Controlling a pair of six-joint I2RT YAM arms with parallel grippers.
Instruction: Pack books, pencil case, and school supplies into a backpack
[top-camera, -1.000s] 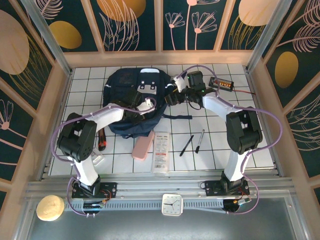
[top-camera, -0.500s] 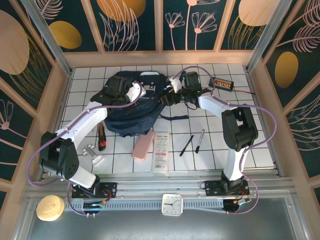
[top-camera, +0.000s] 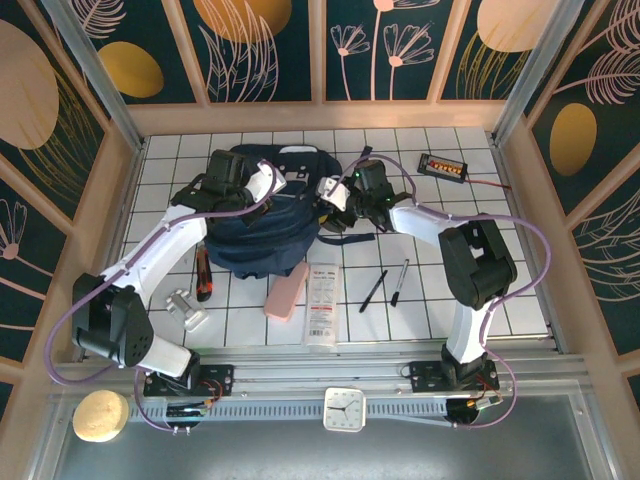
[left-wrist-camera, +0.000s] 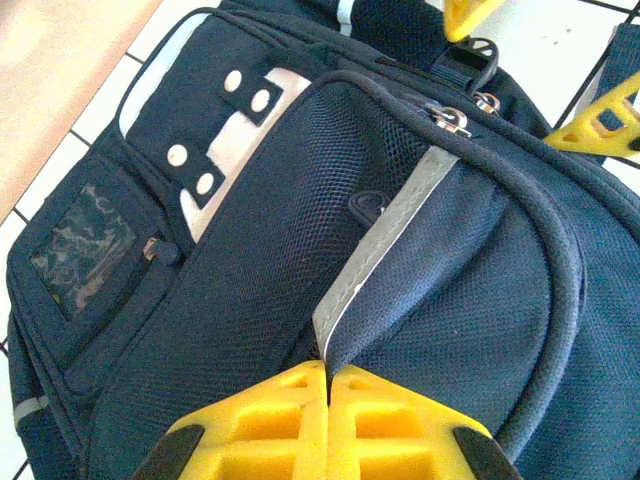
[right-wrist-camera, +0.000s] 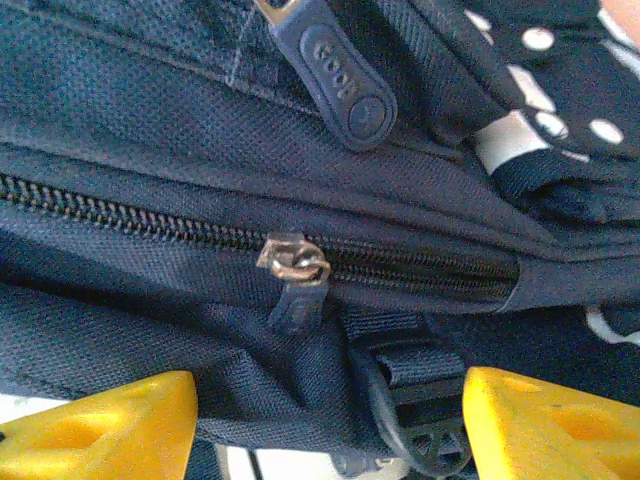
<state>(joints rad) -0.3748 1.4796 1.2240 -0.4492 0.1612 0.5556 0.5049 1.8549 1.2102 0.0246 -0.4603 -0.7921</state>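
Since a second ago the left arm has unfolded and stretches over the backpack (top-camera: 262, 235), and the right hand (top-camera: 338, 205) has slid leftward to the bag's right side. In the left wrist view, the left hand (left-wrist-camera: 328, 368) has its yellow fingers pressed together, clamped on a fold of the bag's front fabric where a pale reflective stripe (left-wrist-camera: 385, 235) ends. The right hand's fingers stand apart in its own wrist view, with a closed zipper (right-wrist-camera: 120, 215) and its metal pull (right-wrist-camera: 294, 262) lying between them, untouched. The backpack lies at the far middle of the white tiled surface (top-camera: 420, 310). Nearer the arms lie the pink pencil case (top-camera: 286, 291) and, just beside it, the white booklet (top-camera: 321, 300). Two dark pens (top-camera: 373, 290) lie further right.
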